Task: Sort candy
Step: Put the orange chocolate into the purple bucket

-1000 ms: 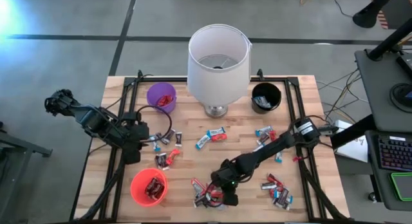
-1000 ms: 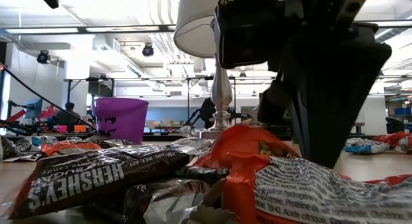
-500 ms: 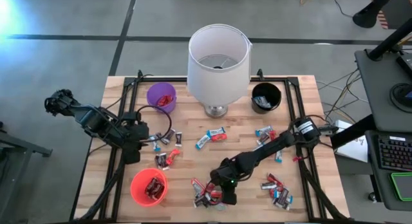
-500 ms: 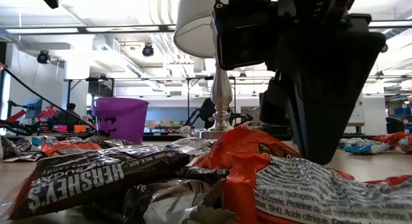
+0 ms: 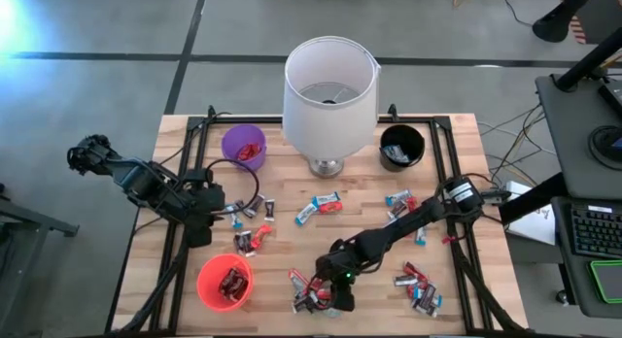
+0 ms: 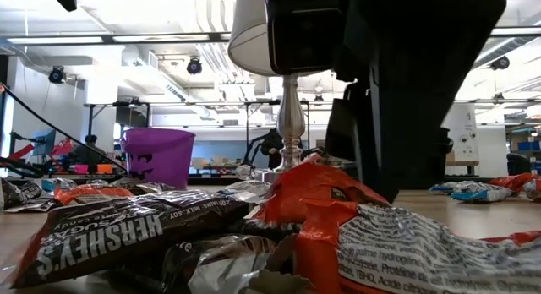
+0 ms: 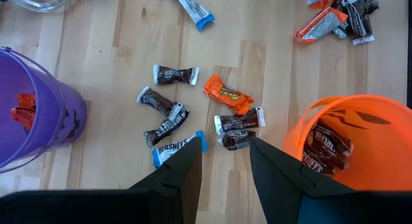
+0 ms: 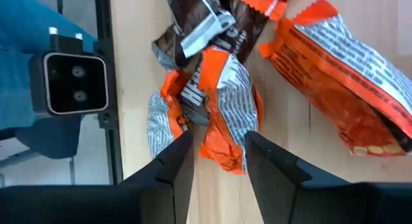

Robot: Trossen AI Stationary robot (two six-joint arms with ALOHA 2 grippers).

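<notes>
High view, table (image 5: 457, 144): wooden top with a lamp (image 5: 329, 93) at the far middle, purple cup (image 5: 243, 147), black cup (image 5: 401, 146), red cup (image 5: 224, 281).
High view, candy (image 5: 319, 206): strewn over the middle and right of the top; a clump lies at the near edge.
High view, right gripper (image 5: 333, 299): low over that near-edge clump.
High view, left gripper (image 5: 209, 224): between the purple and red cups, beside a few bars.
Low view: dark gripper body fills the upper right, above orange and brown wrappers (image 6: 127, 231).
Left wrist view: fingers (image 7: 183, 172) moderately apart, nothing between them; bars on the wood ahead, red cup holding brown bars.
Right wrist view: fingers (image 8: 175, 161) parted, straddling an orange wrapper (image 8: 225, 114) without clamping it; a larger orange bar lies just beside.
</notes>
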